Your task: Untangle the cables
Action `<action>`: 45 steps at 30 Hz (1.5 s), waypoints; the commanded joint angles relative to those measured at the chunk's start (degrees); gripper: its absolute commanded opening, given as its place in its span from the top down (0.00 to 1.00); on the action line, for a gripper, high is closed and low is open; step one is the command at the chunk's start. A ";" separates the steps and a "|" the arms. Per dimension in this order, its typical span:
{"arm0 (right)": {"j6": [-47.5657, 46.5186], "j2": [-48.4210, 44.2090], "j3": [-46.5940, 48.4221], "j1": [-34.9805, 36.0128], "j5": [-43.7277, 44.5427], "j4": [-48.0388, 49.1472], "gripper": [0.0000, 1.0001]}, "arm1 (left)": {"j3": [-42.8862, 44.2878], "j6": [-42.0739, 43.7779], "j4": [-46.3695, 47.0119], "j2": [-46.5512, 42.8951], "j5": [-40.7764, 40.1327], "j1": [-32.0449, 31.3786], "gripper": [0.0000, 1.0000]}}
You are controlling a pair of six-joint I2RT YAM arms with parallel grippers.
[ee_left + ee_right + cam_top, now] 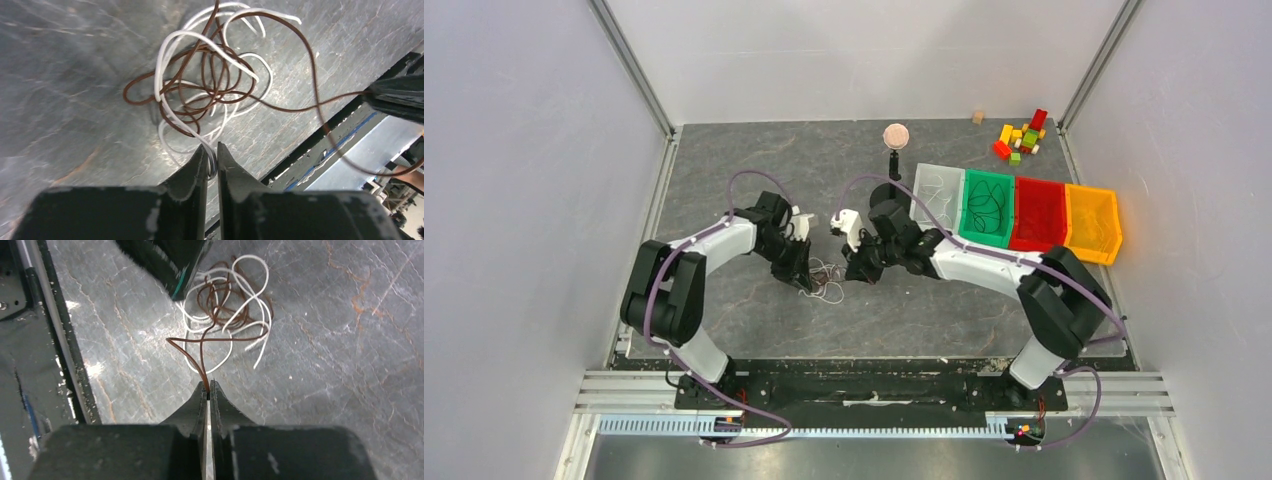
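The cables (824, 282) lie as a small tangle of white and brown strands on the grey table between my two grippers. In the left wrist view the tangle (210, 85) sits just ahead of my left gripper (212, 148), which is shut on a white cable (160, 75) at its fingertips. My right gripper (208, 385) is shut on a brown cable (201, 365) that runs up into the tangle (225, 305). In the top view the left gripper (796, 275) stands at the tangle's left edge and the right gripper (856, 272) at its right edge.
A row of bins stands at the back right: clear (937, 195), green (989, 232) with dark cables inside, red (1038, 240), orange (1092, 245). Coloured blocks (1021, 135) and a pink ball on a stand (895, 135) are farther back.
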 commanded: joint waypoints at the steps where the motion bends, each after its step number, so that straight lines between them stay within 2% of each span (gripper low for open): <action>1: 0.64 -10.10 -2.55 -2.49 0.75 0.61 1.00 | 4.74 4.07 -5.11 -1.04 0.76 3.75 0.88; 4: -0.86 -18.20 -4.28 -7.26 2.09 -3.33 1.00 | 6.77 9.32 -9.49 -1.98 -1.02 6.35 0.92; 7: -3.06 -25.33 -6.20 -13.25 3.41 -8.77 1.00 | 7.72 13.30 -12.05 -2.50 -0.96 8.21 0.83; 9: -4.53 -29.46 -7.66 -18.01 4.51 -12.36 1.00 | 7.67 15.26 -12.25 -2.90 -2.47 8.67 0.82; 13: -7.74 -39.50 -9.82 -24.59 7.42 -17.19 1.00 | 7.49 17.52 -12.25 -2.67 -6.60 9.88 0.92; 15: -8.55 -44.18 -9.28 -26.09 9.73 -19.16 1.00 | 7.17 18.40 -11.89 -2.39 -9.03 10.95 0.98; 18: -9.45 -49.44 -7.65 -27.77 14.06 -22.21 1.00 | 7.32 20.29 -11.59 -1.11 -14.33 13.15 0.98; 20: -9.63 -51.35 -6.73 -28.09 16.86 -24.38 1.00 | 7.80 21.46 -11.72 -0.70 -12.52 14.37 0.98; 25: -9.13 -54.92 -5.08 -28.56 26.36 -27.78 1.00 | 6.88 22.97 -8.74 -1.57 -18.78 16.60 0.98; 27: -8.46 -55.84 -4.17 -28.61 26.35 -28.41 1.00 | 6.78 24.62 -9.04 -1.16 -18.98 16.92 0.98; 31: -7.62 -54.67 -3.21 -28.57 28.85 -26.86 1.00 | 6.59 24.61 -10.48 -2.31 -12.98 16.88 0.98; 37: -9.31 -47.18 -1.97 -29.03 32.03 -21.34 1.00 | 6.78 21.44 -11.01 -4.92 -7.17 16.50 0.98; 45: -13.45 -35.80 1.09 -39.01 27.38 -16.38 1.00 | 6.16 21.04 -11.20 -7.20 -2.11 14.99 0.98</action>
